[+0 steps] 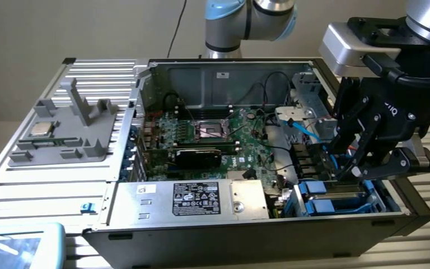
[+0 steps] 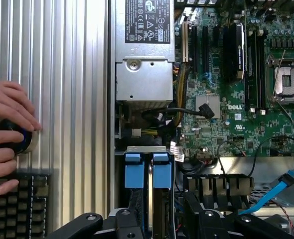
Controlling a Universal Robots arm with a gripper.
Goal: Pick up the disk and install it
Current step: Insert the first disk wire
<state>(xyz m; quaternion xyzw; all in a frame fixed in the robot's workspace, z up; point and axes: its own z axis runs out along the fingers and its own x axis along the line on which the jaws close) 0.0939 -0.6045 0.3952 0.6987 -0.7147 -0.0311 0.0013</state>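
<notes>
1. Pale blue-rimmed panel (image 1: 13, 246) lies nearest, at the corner on the exterior view's left, on the slatted desk (image 1: 65, 190).
2. Next comes a grey fixture (image 1: 69, 131) carrying a small square chip (image 1: 42, 129), well apart from the work.
3. Then the open computer case (image 1: 200, 70): a silver box with a black label (image 1: 192, 199) is at the near side, with the motherboard (image 1: 230, 143) and its bare socket (image 1: 211, 130) behind.
4. The disk (image 1: 327, 203) sits in the drive bay at the case's near corner on the exterior view's right, directly under the pincer (image 1: 351, 175). The wrist view shows its blue tabs (image 2: 132, 172).
5. Whether the pincer is released or grasping the disk cannot be told. Contact is unclear too.
6. Risks:
   - The blue cable (image 1: 304, 130) runs close by and could snag.
   - A tilted disk could jam in the bay.
   - The pincer could knock the bay wall.
7. Counts:
   - One each: disk, chip, fixture, silver box, socket, blue cable.
   - Two blue tabs.
   - Two hands on one round knob (image 2: 15, 142).
   - One keyboard (image 2: 17, 204).
</notes>
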